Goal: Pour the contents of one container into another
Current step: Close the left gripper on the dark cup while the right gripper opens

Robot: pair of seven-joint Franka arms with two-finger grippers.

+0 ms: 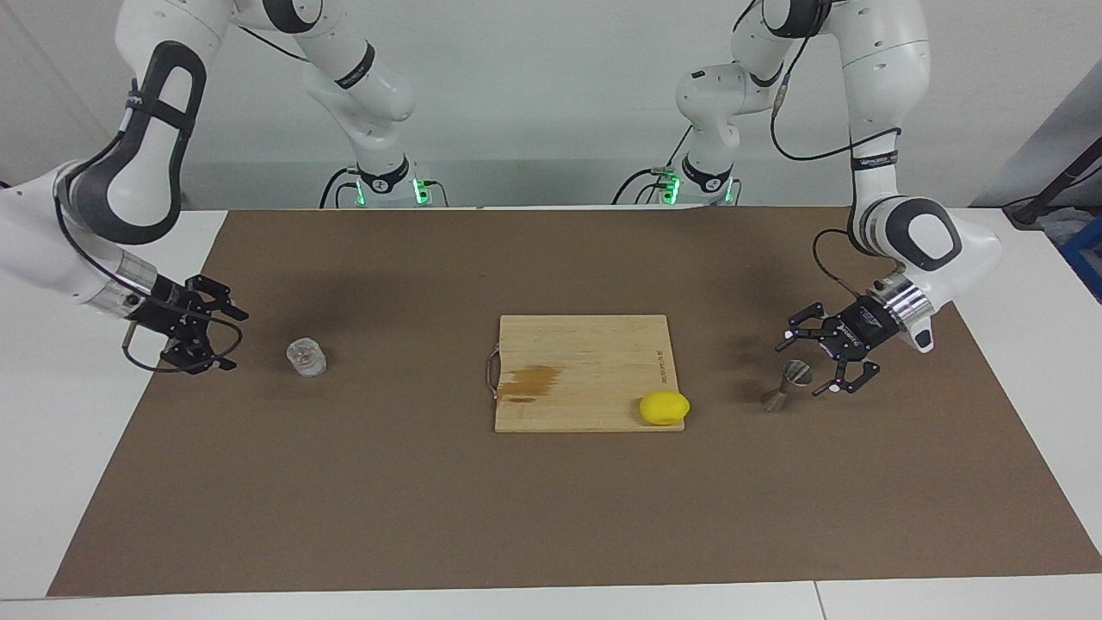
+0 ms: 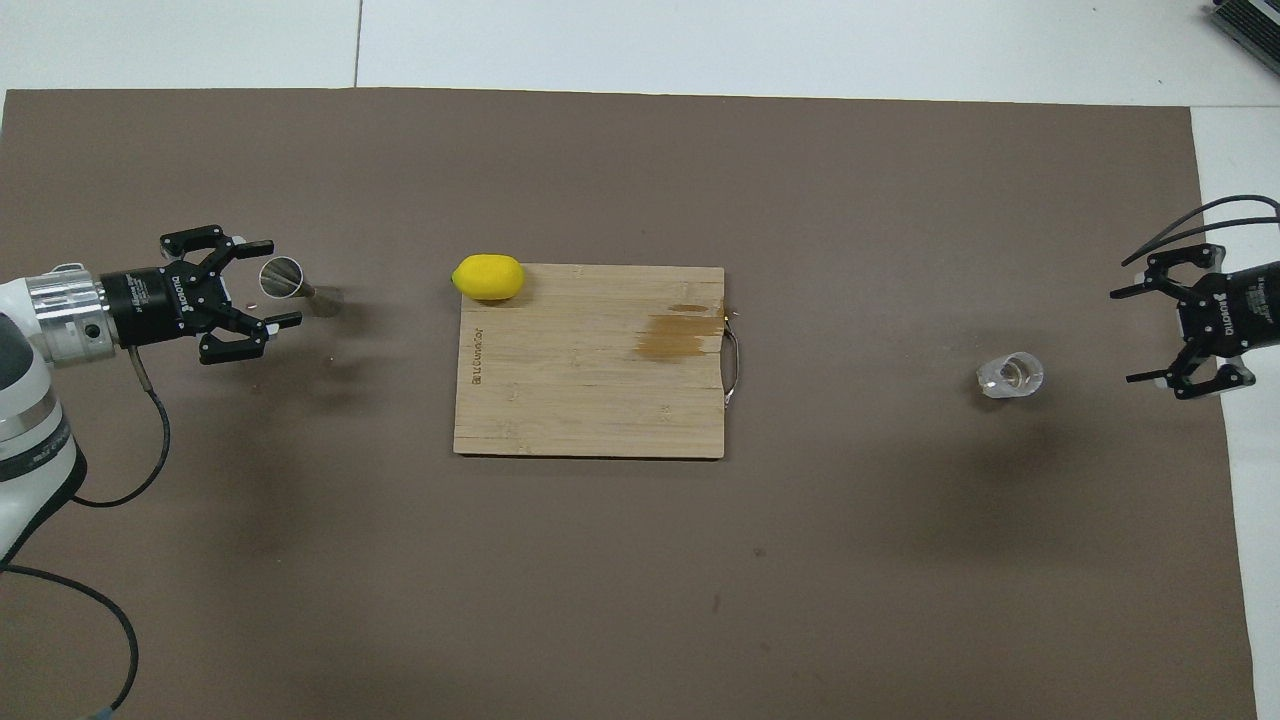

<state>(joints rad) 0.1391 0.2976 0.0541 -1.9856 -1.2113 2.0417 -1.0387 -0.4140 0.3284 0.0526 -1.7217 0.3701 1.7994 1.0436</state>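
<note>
The clear ribbed glass tumbler (image 1: pixel 306 357) stands on the brown mat toward the right arm's end; it also shows in the overhead view (image 2: pixel 1010 375). My right gripper (image 1: pixel 238 342) is open and empty beside it, a short gap away, and shows in the overhead view (image 2: pixel 1123 337). The grey metal hourglass jigger (image 1: pixel 786 385) stands on the mat toward the left arm's end, also seen from overhead (image 2: pixel 297 286). My left gripper (image 1: pixel 801 368) is open, its fingers on either side of the jigger's upper cone, not closed on it (image 2: pixel 283 282).
A wooden cutting board (image 1: pixel 585 362) with a wire handle and a brown stain lies mid-mat (image 2: pixel 590 400). A yellow lemon (image 1: pixel 664 407) (image 2: pixel 488 277) sits on the board's corner nearest the jigger.
</note>
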